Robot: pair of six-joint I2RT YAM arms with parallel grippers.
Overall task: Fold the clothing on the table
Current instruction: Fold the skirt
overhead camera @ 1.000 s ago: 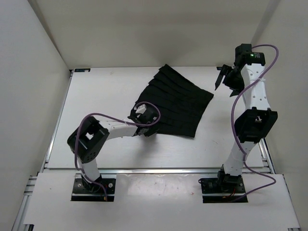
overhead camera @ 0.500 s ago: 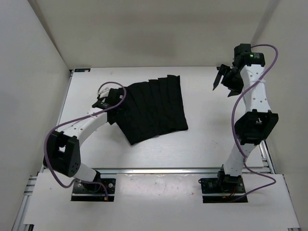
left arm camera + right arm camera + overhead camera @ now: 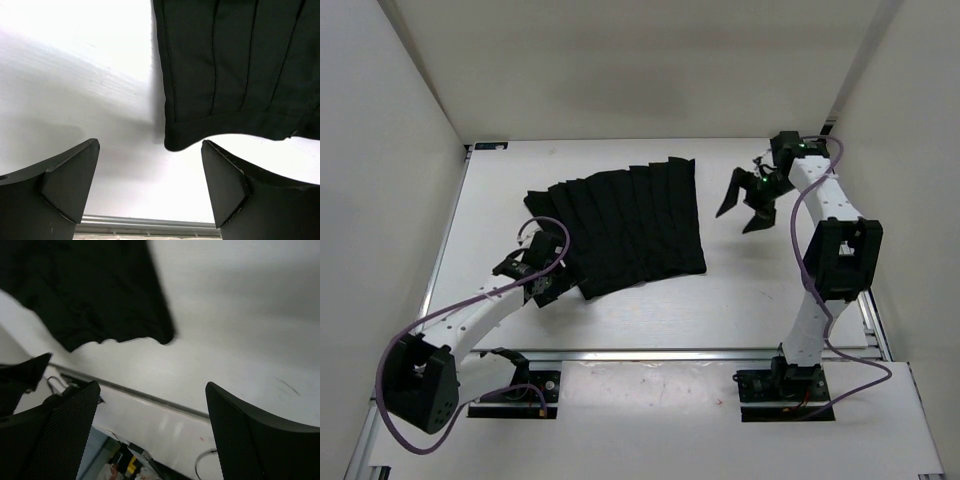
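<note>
Lying flat on the large white rectangular table, the black pleated skirt-like garment sits a little left of the middle. It is spread out in one matte sheet. Its long parallel pleat panels run from the far side toward the near side, and the far edge steps down panel by panel toward the left. From the left wrist the cloth shows straight pleat lines ending in a soft rounded hem, whose corner curves just ahead of the fingers.

The left pincer is at the garment's near-left corner. Its jaws stand wide with only bare table between them. The right pincer hangs above the table just right of the garment and apart from it, jaws also spread wide and holding nothing. The right wrist view is blurred, showing a dark corner of the fabric ahead.
</note>
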